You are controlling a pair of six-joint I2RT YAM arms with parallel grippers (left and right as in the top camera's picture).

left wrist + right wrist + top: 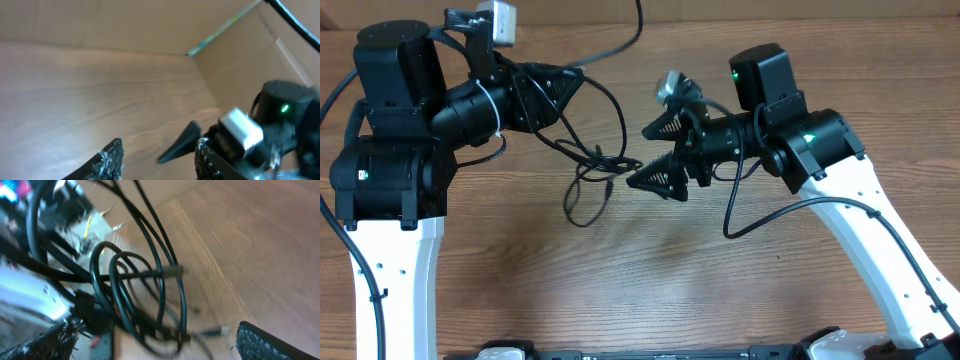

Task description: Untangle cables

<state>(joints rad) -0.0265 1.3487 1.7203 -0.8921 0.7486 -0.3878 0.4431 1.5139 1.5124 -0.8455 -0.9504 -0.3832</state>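
The right claw (638,155) stood spread, the tangled black cables (592,168) lying on the wooden bench (650,290) just ahead of its tips; the left claw (562,100) was only partly open. Best, I judged, to pinch one outer loop, not the bundle.

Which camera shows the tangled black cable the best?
The overhead view: it shows the tangled black cable with its whole knot at once. The right wrist view shows only its loops, close and blurry. The left wrist view misses the tangle.
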